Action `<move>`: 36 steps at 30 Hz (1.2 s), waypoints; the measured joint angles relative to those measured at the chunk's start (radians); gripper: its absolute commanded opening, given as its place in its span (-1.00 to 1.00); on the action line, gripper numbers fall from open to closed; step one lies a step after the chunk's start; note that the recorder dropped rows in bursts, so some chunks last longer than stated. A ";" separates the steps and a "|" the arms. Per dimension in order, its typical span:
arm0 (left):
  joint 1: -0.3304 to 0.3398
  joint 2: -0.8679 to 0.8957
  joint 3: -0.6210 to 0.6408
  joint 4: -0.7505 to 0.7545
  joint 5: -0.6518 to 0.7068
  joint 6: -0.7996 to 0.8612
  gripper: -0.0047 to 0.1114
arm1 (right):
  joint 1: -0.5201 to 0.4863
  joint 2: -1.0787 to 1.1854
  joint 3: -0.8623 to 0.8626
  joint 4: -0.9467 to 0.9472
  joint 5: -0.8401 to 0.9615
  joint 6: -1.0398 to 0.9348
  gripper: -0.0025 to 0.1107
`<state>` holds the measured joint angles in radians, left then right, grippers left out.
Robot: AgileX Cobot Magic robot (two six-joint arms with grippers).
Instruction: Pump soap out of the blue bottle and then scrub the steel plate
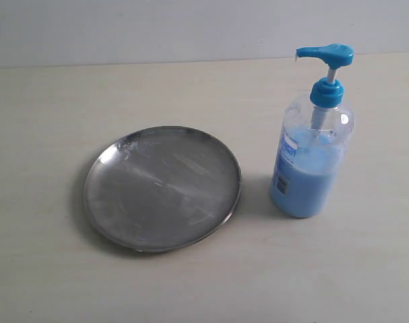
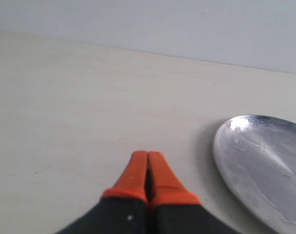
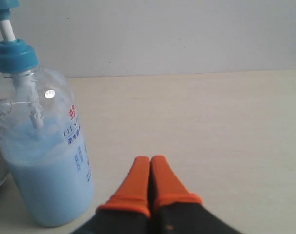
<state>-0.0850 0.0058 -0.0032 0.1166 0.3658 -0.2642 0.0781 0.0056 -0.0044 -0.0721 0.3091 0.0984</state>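
1. Both the left gripper (image 2: 147,157) and the right gripper (image 3: 150,160) had jaws pressed together, empty;
2. the steel plate (image 1: 162,188) lay mid-way across the worktop (image 1: 191,286), bare; the blue bottle (image 1: 311,168) stood toward the right edge, clear of it, the soap (image 1: 305,192) inside;
3. nothing seemed done; pumping and scrubbing remained.

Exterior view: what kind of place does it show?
Probably a bare test bench staged for dishwashing, not a kitchen: a pale table against a plain wall, bearing the steel plate and the blue bottle.
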 measured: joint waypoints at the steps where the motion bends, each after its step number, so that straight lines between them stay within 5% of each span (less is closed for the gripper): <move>1: 0.000 0.000 0.000 0.000 0.000 0.000 -0.92 | 0.000 0.000 0.000 0.000 0.000 0.000 -0.96; 36: 0.000 0.000 0.000 0.000 0.000 0.000 -0.92 | 0.000 0.649 -0.521 0.000 0.001 0.000 -0.96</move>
<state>-0.0850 0.0058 -0.0032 0.1166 0.3658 -0.2642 0.0781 0.6549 -0.5259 -0.0721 0.3099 0.0984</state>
